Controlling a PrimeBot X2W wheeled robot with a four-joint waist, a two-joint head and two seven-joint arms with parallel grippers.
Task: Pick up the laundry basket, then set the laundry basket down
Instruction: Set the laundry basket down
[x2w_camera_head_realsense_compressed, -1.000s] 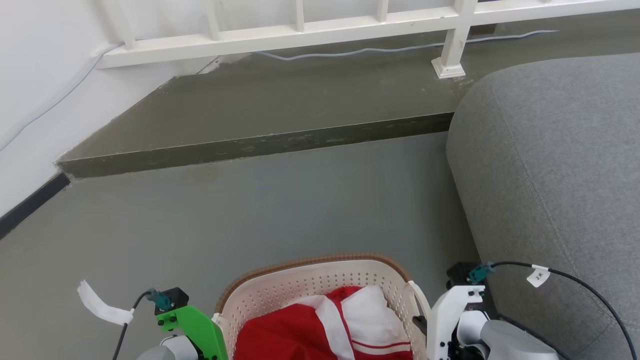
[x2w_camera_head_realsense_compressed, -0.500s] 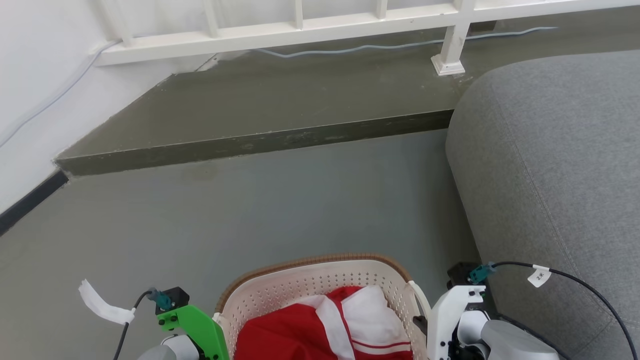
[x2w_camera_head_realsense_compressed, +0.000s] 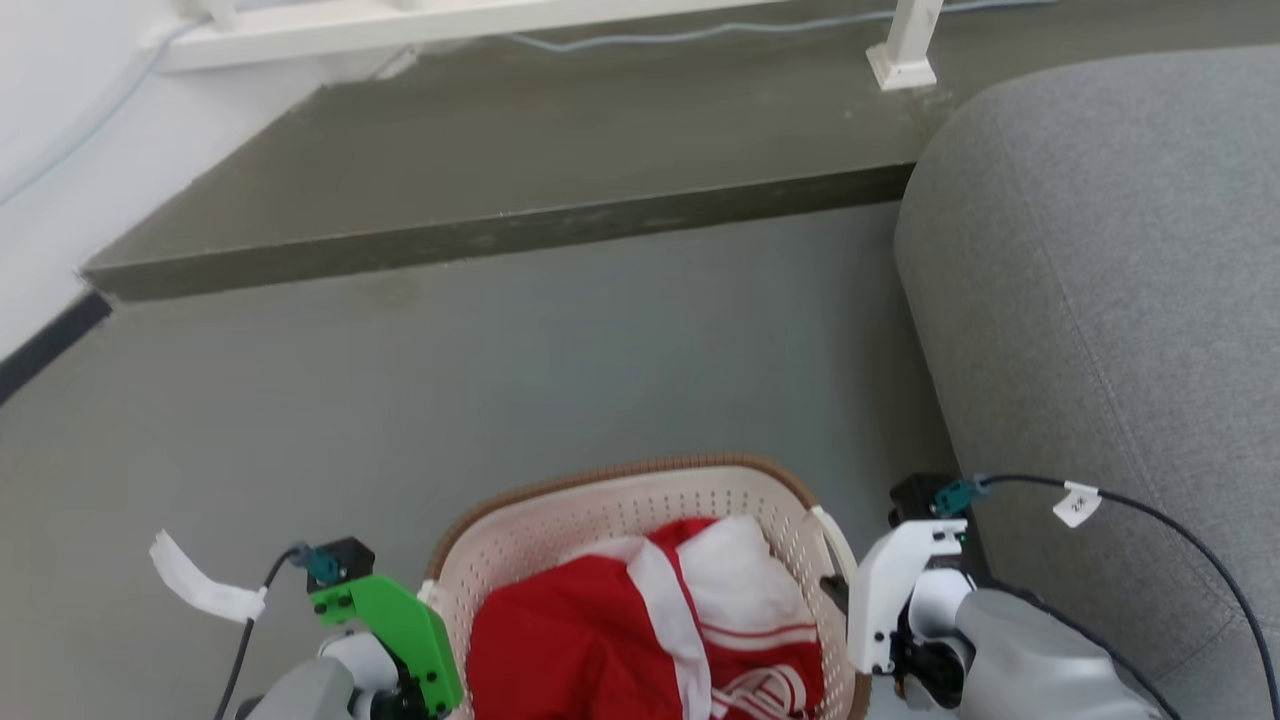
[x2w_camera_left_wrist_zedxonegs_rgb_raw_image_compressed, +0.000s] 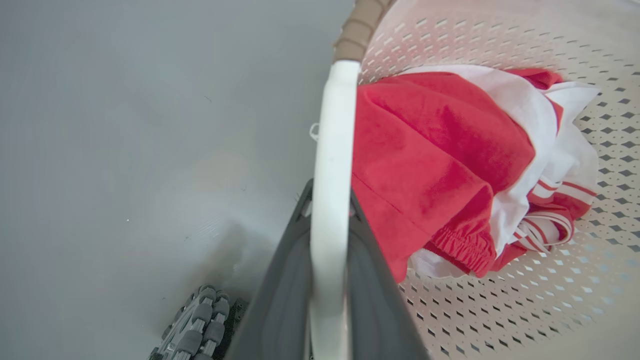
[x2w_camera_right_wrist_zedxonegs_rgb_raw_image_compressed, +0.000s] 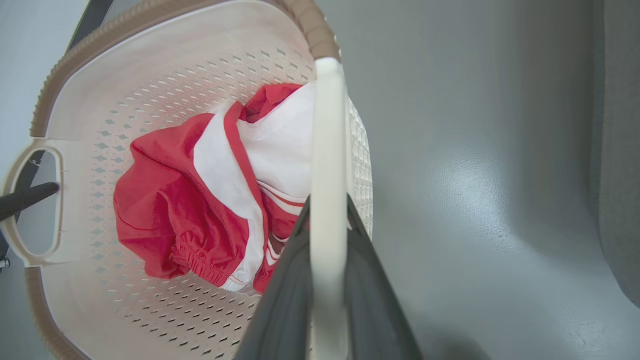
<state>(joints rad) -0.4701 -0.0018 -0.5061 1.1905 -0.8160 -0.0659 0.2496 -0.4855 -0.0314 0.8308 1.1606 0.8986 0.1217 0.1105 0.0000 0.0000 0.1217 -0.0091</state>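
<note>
Cream plastic, the laundry basket (x2w_camera_head_realsense_compressed: 610, 515) is being held beside the grey sofa (x2w_camera_head_realsense_compressed: 1100, 250). The left gripper (x2w_camera_left_wrist_zedxonegs_rgb_raw_image_compressed: 329, 192) and right gripper (x2w_camera_right_wrist_zedxonegs_rgb_raw_image_compressed: 328, 202) are clamping its handles (x2w_camera_left_wrist_zedxonegs_rgb_raw_image_compressed: 334, 125), likely balancing the load.

The laundry basket (x2w_camera_head_realsense_compressed: 600, 515) is cut off by the head view's bottom edge.

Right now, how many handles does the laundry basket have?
2. The left handle is clamped in the left gripper, the right handle in the right gripper. Neither is hidden.
</note>
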